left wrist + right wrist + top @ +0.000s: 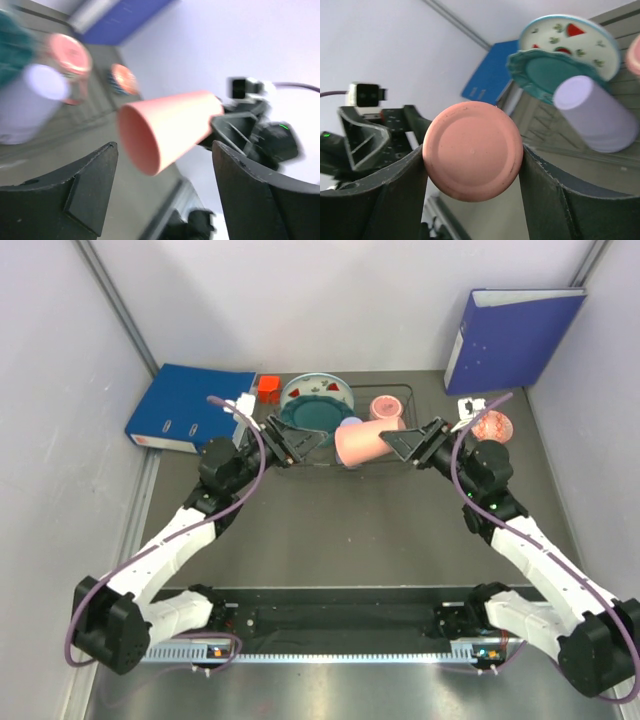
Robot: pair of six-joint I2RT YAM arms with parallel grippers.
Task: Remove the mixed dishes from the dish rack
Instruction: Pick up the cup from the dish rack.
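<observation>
The dark wire dish rack (pixel 408 392) stands at the back centre. It holds the white watermelon plate (pixel 322 389), the teal plate (pixel 308 414), a lavender cup (pixel 349 422) and one salmon cup (pixel 387 407). My right gripper (pixel 398 444) is shut on the other salmon cup (pixel 360 443) and holds it sideways at the rack's front edge. In the right wrist view its base (pixel 472 150) sits between the fingers. My left gripper (pixel 303 443) is open, just left of that cup's mouth (pixel 150 135). The pink patterned bowl (pixel 492 426) sits on the table right of the rack.
A blue binder (pixel 190 406) lies flat at the back left, and another binder (pixel 515 335) stands at the back right. A small red cube (pixel 268 388) sits behind the rack's left corner. Grey walls close both sides.
</observation>
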